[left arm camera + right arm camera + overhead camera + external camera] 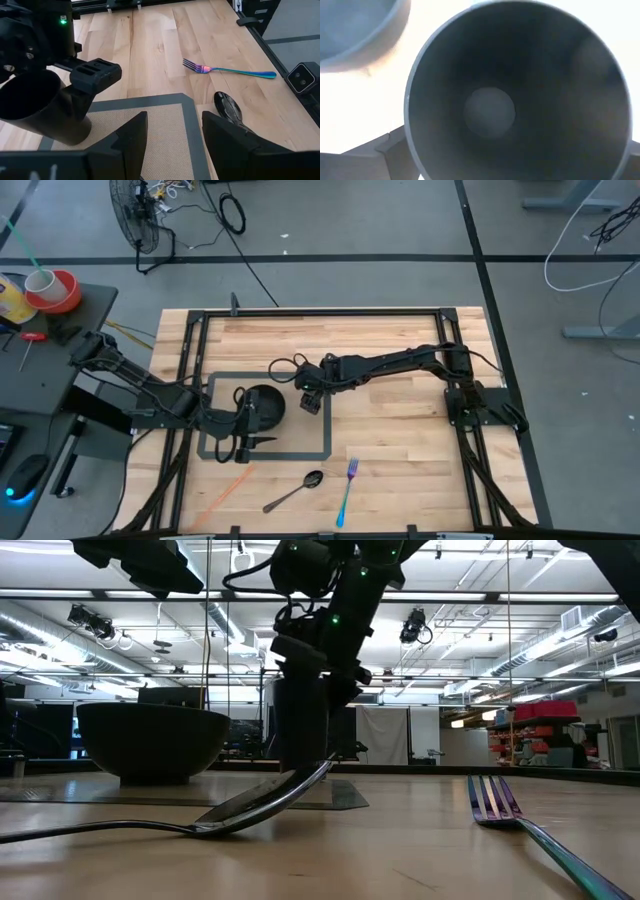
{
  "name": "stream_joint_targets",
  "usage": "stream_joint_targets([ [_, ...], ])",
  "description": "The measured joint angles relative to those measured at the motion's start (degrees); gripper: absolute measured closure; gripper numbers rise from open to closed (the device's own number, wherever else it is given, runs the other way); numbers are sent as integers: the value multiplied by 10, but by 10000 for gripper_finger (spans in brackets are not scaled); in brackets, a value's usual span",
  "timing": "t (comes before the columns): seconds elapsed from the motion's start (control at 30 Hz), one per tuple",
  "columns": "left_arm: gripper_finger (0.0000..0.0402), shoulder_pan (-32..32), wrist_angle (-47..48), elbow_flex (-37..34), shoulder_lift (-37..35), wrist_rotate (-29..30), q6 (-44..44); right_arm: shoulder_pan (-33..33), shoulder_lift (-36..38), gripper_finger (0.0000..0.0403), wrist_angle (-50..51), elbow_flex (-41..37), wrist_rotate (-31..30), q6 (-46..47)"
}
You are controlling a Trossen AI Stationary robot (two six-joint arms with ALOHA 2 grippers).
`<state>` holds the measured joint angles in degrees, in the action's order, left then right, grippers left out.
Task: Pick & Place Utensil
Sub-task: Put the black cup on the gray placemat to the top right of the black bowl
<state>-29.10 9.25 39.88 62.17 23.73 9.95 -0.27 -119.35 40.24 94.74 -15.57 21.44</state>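
A dark cup [40, 107] is upright at the right part of the grey-bordered mat [327, 420]. My right gripper [310, 395] is over it and open. A black bowl [262, 405] sits on the mat just left of the cup. My left gripper [172, 120] is open, high over the mat's near left part [248, 442], and touches nothing. A dark spoon [295, 492] and an iridescent fork [347, 490] lie on the bare wood near the table's near edge. In the low view the spoon [250, 805] lies in front of the cup [305, 730]. My right gripper is open around the outside of the cup's wall near the rim [60, 82], with the two fingers [385, 150] one on either side. The fingers come from above, pointing down, and the wrist view looks straight into the cup [515, 100]. The cup stays upright. I cannot tell whether its base rests on the mat.
An orange stick [225, 488] lies on the wood left of the spoon. Black frame rails [450, 360] run along the table's sides. Open wood lies right of the mat and beyond it toward the far edge.
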Motion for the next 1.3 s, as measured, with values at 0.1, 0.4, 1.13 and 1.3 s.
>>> stream_joint_targets([
  [0.1, 209, 0, 0, 0, 0, 0, 0, 0, 0, 4, -22, 0, -6, -12],
  [0.4, 209, 0, 0, 0, 0, 0, 8, -3, 0, 4, -5, 0, -14, -32],
  [1.13, 209, 0, 0, 0, 0, 0, 9, -2, -1, 4, 3, -28, -9, -39],
  [1.3, 209, 0, 0, 0, 0, 0, 9, -1, -1, 5, -14, -34, -9, -30],
])
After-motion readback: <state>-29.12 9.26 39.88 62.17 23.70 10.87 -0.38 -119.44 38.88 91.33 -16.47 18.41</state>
